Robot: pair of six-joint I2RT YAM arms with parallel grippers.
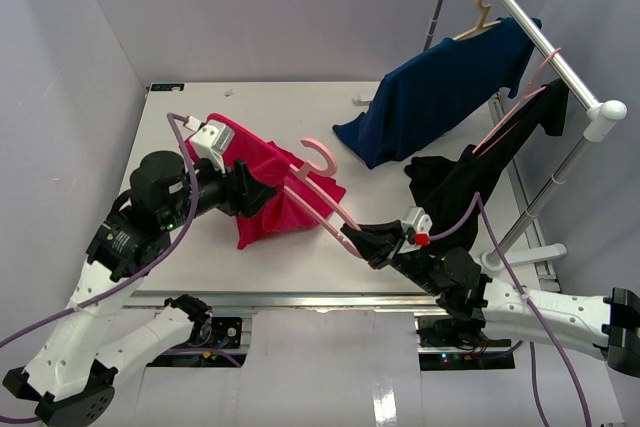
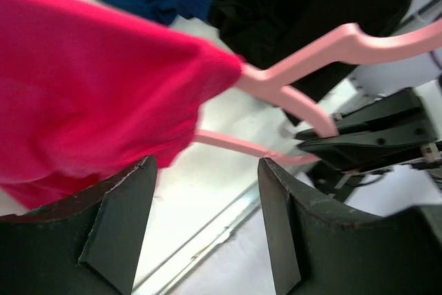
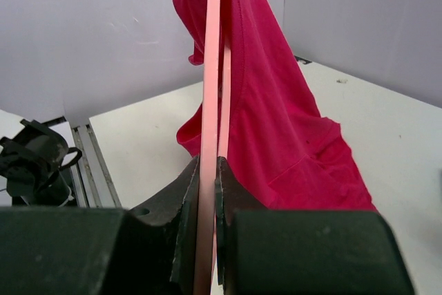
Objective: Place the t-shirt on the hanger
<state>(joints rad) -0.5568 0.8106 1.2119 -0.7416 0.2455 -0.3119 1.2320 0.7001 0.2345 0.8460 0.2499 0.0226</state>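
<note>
**Top external view.** The t-shirt (image 1: 285, 197) is shown draped over the far end of the hanger (image 1: 331, 159), which is held slanting above the white surface (image 1: 300, 107). The left claw (image 1: 255, 195) is seen just beside the cloth. The right claw (image 1: 372, 244) is clenched on the hanger's near end. A navy shirt (image 1: 440, 97) and a black garment (image 1: 460, 182) are hung from the rail (image 1: 560, 62) at the right.

**Left wrist view.** The left claw (image 2: 206, 170) is shown released, its fingers spread with nothing between them. The t-shirt (image 2: 90, 101) is seen beyond them, with the hanger (image 2: 324, 43) emerging from its edge.

**Right wrist view.** The right claw (image 3: 207, 170) is shown grasping the hanger (image 3: 212, 67) by its thin bar. The t-shirt (image 3: 276, 115) is seen hanging along the bar's right side; whether its lower folds touch the surface (image 3: 387, 115) cannot be told.
</note>
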